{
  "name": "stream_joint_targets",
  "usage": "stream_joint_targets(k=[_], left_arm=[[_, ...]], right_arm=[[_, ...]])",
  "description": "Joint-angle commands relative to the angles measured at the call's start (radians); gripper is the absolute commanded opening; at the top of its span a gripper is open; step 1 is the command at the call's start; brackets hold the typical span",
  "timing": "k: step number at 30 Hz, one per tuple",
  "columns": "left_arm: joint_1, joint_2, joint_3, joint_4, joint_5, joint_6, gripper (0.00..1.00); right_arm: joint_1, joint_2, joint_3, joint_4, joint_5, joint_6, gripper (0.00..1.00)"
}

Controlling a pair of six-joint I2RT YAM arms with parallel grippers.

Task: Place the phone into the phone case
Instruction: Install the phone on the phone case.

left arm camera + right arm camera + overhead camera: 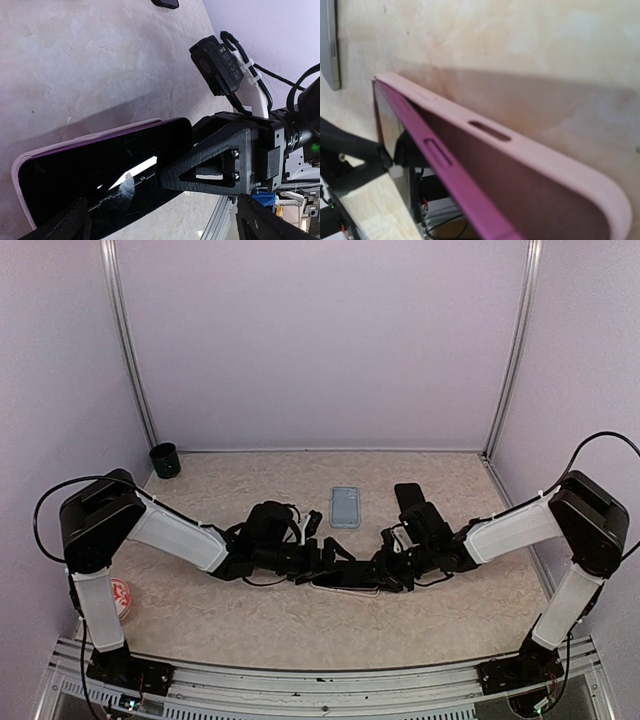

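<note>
Right hand (175, 175) is part-open at the end of the phone (100, 170), which is angled into the pink case (560, 165); left hand (332, 556) is hovering fully open, empty.

Left arm (170, 535) and right arm (510, 530): white forearm shells between black joint housings, each trailed by a looping black cable (38, 515). The right pincer (172, 175) carries a black, triangular open-frame finger (215, 167) fastened by two silver screws (235, 176). Above it, a black wrist camera (217, 65) sits on a white bracket (257, 97) bound with white ties.
</note>
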Motion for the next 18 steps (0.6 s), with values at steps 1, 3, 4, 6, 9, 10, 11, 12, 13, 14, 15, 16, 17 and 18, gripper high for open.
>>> stream_joint_targets(k=[1,3,4,6,9,10,11,12,13,14,15,16,17,18], left_arm=[[-0.009,-0.007,0.029,-0.067,0.023,0.037,0.99],[-0.012,-0.006,0.044,-0.090,0.028,0.049,0.99],[-0.014,-0.006,0.053,-0.106,0.028,0.057,0.99],[-0.020,-0.001,0.076,-0.139,0.026,0.076,0.99],[-0.027,0.021,0.105,-0.185,0.032,0.090,0.99],[-0.027,0.029,0.112,-0.190,0.037,0.090,0.99],[-0.028,0.035,0.113,-0.190,0.039,0.089,0.99],[-0.028,0.041,0.114,-0.191,0.042,0.087,0.99],[-0.028,0.044,0.116,-0.191,0.044,0.088,0.99],[-0.028,0.047,0.118,-0.191,0.045,0.089,0.99],[-0.029,0.048,0.121,-0.192,0.045,0.090,0.99],[-0.029,0.051,0.124,-0.194,0.046,0.091,0.99],[-0.029,0.055,0.128,-0.197,0.047,0.093,0.99],[-0.029,0.060,0.133,-0.201,0.049,0.093,0.99]], right_arm=[[0.011,0.049,-0.010,-0.052,0.052,-0.012,0.29],[0.012,0.058,-0.014,-0.045,0.049,-0.009,0.29],[0.012,0.062,-0.015,-0.042,0.047,-0.008,0.29],[0.011,0.073,-0.016,-0.038,0.044,-0.007,0.29],[0.011,0.085,-0.014,-0.034,0.042,-0.007,0.29],[0.011,0.089,-0.013,-0.034,0.042,-0.009,0.29],[0.012,0.093,-0.013,-0.034,0.042,-0.010,0.29],[0.012,0.097,-0.012,-0.034,0.041,-0.011,0.29],[0.012,0.101,-0.011,-0.032,0.039,-0.011,0.29],[0.011,0.104,-0.012,-0.032,0.038,-0.012,0.29],[0.012,0.108,-0.012,-0.034,0.037,-0.014,0.29],[0.011,0.112,-0.011,-0.034,0.036,-0.015,0.30],[0.011,0.116,-0.010,-0.034,0.034,-0.017,0.30],[0.012,0.120,-0.009,-0.035,0.033,-0.018,0.29]])
